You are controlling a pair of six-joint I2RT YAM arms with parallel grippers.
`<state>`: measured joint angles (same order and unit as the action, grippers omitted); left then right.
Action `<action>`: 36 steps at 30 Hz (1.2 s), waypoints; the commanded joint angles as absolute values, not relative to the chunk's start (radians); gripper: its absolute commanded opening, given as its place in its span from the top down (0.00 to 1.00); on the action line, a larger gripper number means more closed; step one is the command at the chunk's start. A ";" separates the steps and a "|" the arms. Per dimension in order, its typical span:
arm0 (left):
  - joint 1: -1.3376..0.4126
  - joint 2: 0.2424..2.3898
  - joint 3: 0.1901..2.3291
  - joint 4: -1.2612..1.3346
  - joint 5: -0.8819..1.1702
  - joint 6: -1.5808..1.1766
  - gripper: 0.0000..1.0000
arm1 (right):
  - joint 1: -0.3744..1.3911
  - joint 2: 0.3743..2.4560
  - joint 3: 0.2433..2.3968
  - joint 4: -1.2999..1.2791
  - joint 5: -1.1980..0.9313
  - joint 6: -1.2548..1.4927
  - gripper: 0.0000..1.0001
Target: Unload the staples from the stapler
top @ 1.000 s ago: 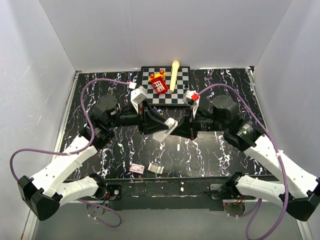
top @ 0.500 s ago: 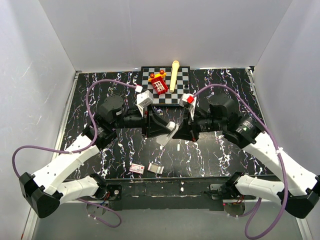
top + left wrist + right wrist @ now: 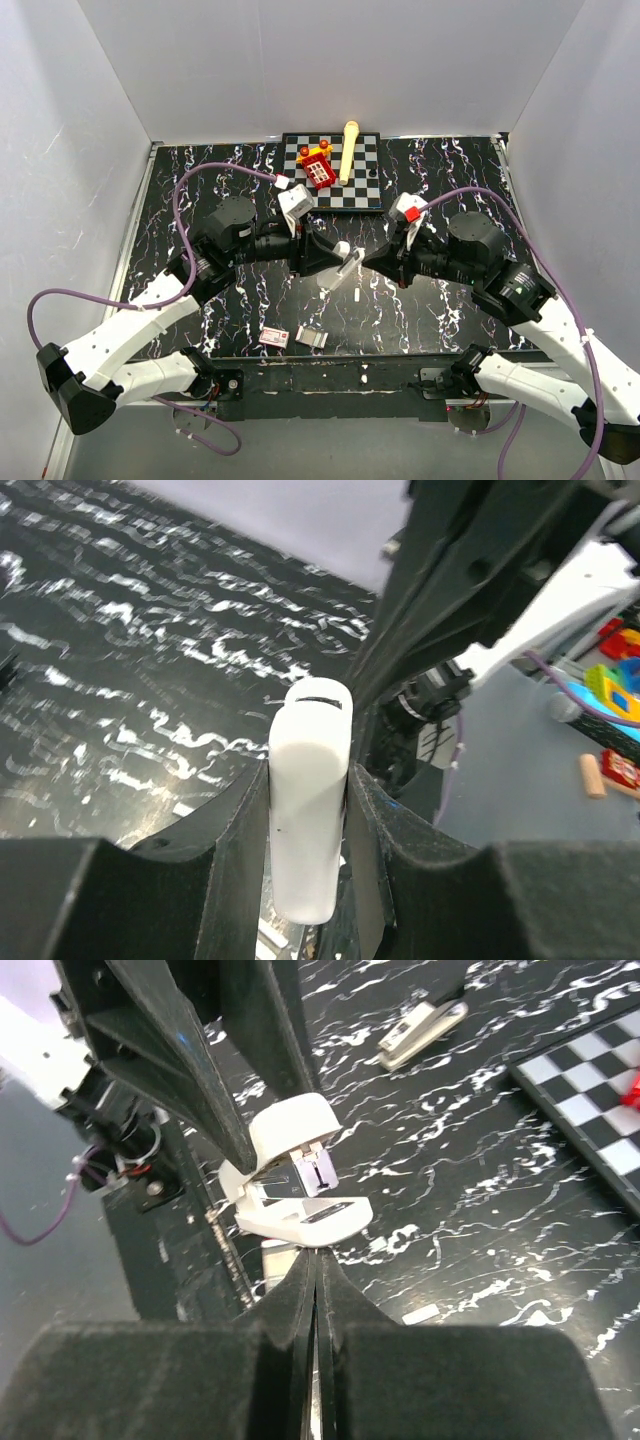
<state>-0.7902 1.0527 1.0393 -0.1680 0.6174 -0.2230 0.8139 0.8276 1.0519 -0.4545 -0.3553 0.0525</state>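
Observation:
A white stapler (image 3: 341, 266) hangs above the middle of the table, with my left gripper (image 3: 330, 257) shut on its body. The left wrist view shows the stapler (image 3: 308, 810) squeezed between both fingers, my left gripper (image 3: 309, 780) around it. In the right wrist view the stapler (image 3: 298, 1185) is hinged open and its metal magazine shows. My right gripper (image 3: 317, 1257) is shut and empty, its tips at the stapler's lower arm; the top view has it (image 3: 368, 262) just right of the stapler. A tiny white strip of staples (image 3: 356, 297) lies on the table below.
A chessboard (image 3: 365, 190) at the back holds a red toy (image 3: 318, 168) and a wooden stick (image 3: 348, 150). Near the front edge lie a red-and-white box (image 3: 274, 337) and a cream clip-like tool (image 3: 313, 338). Walls enclose the table.
My right arm has drawn back slightly to the right, but its shut tips are still at the stapler's lower arm. The left arm turned the stapler slightly.

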 commanded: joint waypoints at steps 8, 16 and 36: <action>-0.799 1.084 1.207 -0.462 -0.041 -0.230 1.00 | 0.813 0.827 1.026 -0.385 -0.060 0.087 0.99; -0.652 1.229 1.278 -0.534 -0.169 -0.331 1.00 | 0.813 0.841 0.982 -0.357 -0.078 0.136 0.99; -0.319 1.701 1.427 -0.505 -0.230 -0.407 1.00 | 0.815 0.931 0.842 -0.186 -0.236 0.265 0.99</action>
<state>-0.3626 1.6760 1.3540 -0.5243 -0.2169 -0.3939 0.8127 0.9340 0.8612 -0.2707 -0.2073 0.2413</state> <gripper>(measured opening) 0.310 0.020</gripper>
